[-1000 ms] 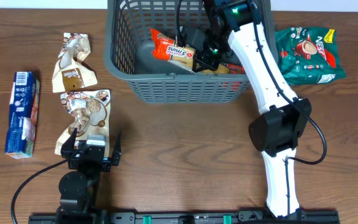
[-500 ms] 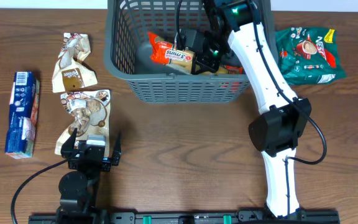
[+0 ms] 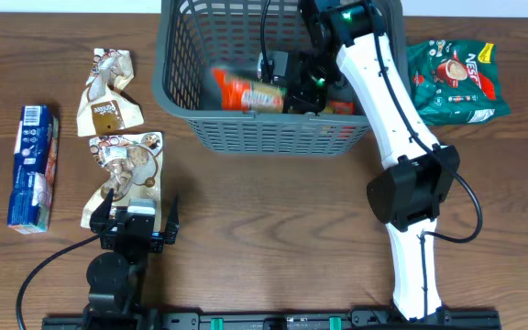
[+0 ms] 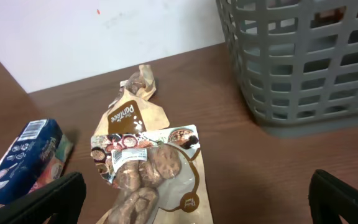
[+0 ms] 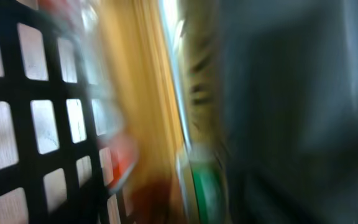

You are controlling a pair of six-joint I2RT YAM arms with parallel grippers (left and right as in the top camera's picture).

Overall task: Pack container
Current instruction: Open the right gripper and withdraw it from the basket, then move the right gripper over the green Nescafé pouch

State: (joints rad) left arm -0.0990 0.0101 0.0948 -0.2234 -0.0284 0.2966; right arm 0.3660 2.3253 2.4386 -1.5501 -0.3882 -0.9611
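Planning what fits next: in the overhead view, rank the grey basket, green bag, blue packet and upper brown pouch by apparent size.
1. grey basket
2. green bag
3. blue packet and upper brown pouch look roughly alike, so unranked.

place: robot lab bench | evidence: cabled arms (image 3: 388, 92) on black rail (image 3: 273, 322), wood-grain table (image 3: 264, 211), plain white wall (image 4: 73, 37)

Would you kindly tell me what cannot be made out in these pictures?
- Right wrist view: blurred throughout; only the container lattice is recognisable.
- Right tool, overhead: blurred and partly behind its arm; open or shut is unclear.
- Orange packet, overhead: blurred, print unreadable.
- Container's far rim, overhead: cut off by the top edge.
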